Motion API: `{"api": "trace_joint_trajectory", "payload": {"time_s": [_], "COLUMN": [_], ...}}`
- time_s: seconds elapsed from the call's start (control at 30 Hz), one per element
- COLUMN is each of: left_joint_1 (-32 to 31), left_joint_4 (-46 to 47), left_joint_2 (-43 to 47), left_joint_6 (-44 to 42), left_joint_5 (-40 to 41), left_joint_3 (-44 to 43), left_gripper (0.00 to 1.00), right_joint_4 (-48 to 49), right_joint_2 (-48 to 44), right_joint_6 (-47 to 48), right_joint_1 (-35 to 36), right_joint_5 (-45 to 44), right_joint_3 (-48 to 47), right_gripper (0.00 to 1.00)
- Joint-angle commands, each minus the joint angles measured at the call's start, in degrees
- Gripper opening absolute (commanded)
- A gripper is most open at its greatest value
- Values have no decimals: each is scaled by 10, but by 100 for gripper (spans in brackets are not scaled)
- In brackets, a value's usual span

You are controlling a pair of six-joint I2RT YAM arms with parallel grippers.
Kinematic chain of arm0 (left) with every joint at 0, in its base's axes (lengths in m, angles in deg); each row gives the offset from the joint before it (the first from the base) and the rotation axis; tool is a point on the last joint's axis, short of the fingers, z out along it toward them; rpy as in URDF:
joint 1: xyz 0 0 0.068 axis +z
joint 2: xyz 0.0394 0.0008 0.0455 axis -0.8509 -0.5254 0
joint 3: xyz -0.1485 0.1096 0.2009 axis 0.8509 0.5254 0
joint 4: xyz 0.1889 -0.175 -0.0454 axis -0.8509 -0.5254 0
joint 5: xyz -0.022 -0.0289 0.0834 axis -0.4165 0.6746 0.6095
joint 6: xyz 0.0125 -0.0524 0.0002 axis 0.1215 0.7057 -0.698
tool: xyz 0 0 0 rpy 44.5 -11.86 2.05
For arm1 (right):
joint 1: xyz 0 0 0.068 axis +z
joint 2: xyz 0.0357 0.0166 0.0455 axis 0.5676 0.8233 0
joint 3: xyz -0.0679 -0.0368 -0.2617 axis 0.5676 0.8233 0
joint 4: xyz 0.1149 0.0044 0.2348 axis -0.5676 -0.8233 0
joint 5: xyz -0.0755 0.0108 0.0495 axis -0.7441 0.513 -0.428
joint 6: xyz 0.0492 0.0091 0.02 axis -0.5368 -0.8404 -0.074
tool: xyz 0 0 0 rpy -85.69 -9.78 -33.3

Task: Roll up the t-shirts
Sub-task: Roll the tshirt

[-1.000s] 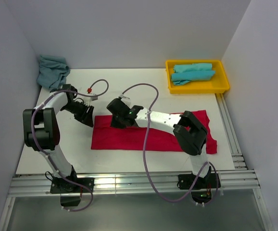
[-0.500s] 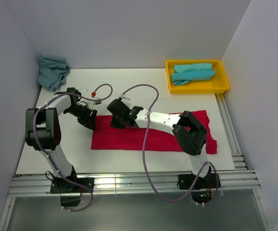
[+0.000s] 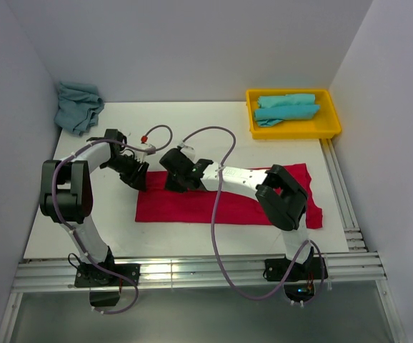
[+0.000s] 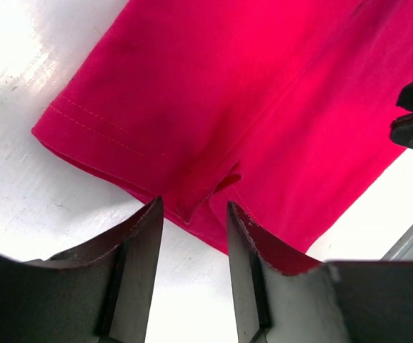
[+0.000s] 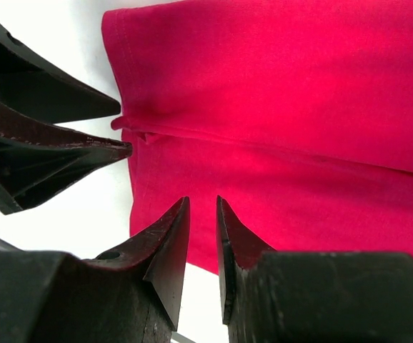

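The left arm (image 3: pixel 85 153) has swung rightward, bringing the left jaws up to the shirt's left end; the shirt itself has not shifted. The red t-shirt (image 3: pixel 228 204) lies folded in a long strip toward the desk's (image 3: pixel 192 128) near edge, its long axis running from left edge to right edge. Its left hem (image 4: pixel 99 125) sits straight ahead of the left jaws, which stand open with a small pucker of cloth between the tips, not pinched. The right jaws hover just beside them over the same end, narrowly parted with nothing between. Rolling likely starts here, toward the right edge. Turquoise t-shirts (image 3: pixel 285 107) lie together in the yellow tray (image 3: pixel 296 131) at the far right corner, another turquoise heap (image 3: pixel 78 106) at the far left.
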Motion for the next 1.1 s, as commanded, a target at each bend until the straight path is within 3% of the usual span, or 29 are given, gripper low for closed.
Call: {"api": "trace_joint_trajectory", "payload": {"time_s": [0.0,0.2,0.4,0.53,0.63,0.77,1.07], "left_joint_1": [-4,-5,-6,-6,-6,-6,-6], "left_joint_4": [5,1,-12,-15,-16,-12,-15], "left_joint_2": [7,7,6,2,0,4,5], "left_joint_6": [2,2,-3,-1,7,24,37], "left_joint_5": [6,9,1,-3,-10,-17,-21], "left_joint_3": [-12,-14,-28,-35,-43,-57,-79], "left_gripper": [45,38,22,10,6,3,1], "right_joint_4": [14,26,42,75,115,219,318], "right_joint_2": [-15,-13,-12,-13,-13,-18,29], "right_joint_6": [0,-1,-5,-13,-28,-61,-99], "right_joint_1": [-2,-2,-2,-1,-1,1,6], "right_joint_5": [-3,2,5,9,10,10,13], "right_joint_3": [-1,3,11,30,53,96,102], "right_gripper": [29,28,27,22,11,1,0]}}
